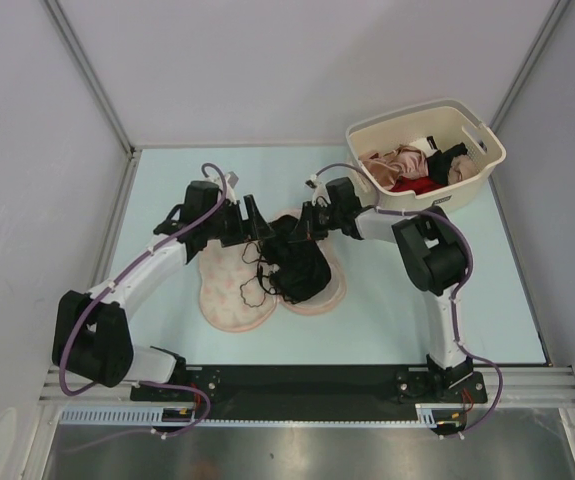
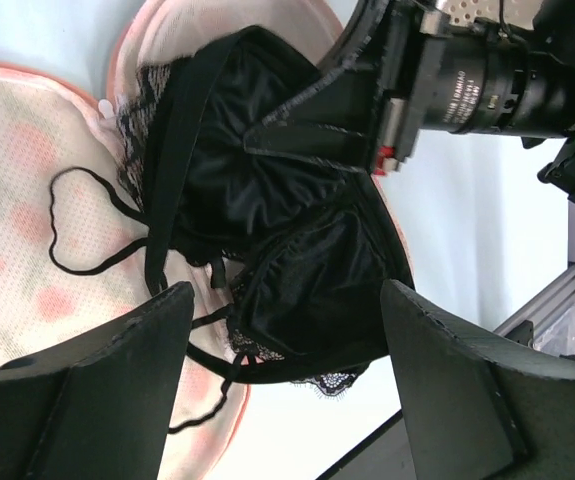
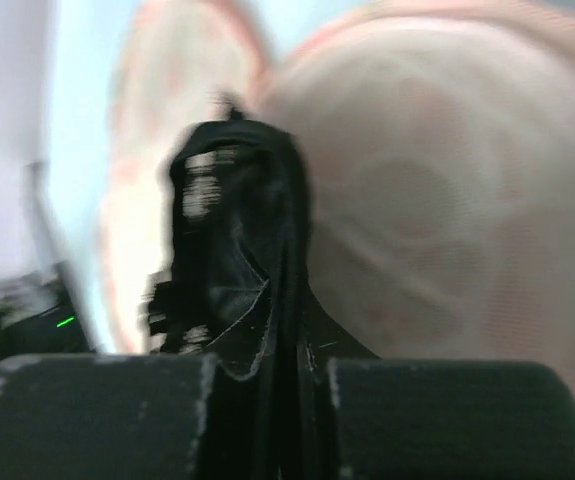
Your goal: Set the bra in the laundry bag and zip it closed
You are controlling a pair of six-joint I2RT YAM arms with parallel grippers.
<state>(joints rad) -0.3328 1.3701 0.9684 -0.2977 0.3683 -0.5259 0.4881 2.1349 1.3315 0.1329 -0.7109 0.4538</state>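
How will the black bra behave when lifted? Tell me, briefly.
Probably floppy: the bra bunches in folds where the right gripper pinches it. Likely light, being thin lacy fabric. Its loose straps lie across the laundry bag and may trail or snag.

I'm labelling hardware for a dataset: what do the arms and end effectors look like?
The left arm and right arm have white links, black joint housings and purple cables. The left end effector and right end effector have broad, flat black fingers with scuffed edges.
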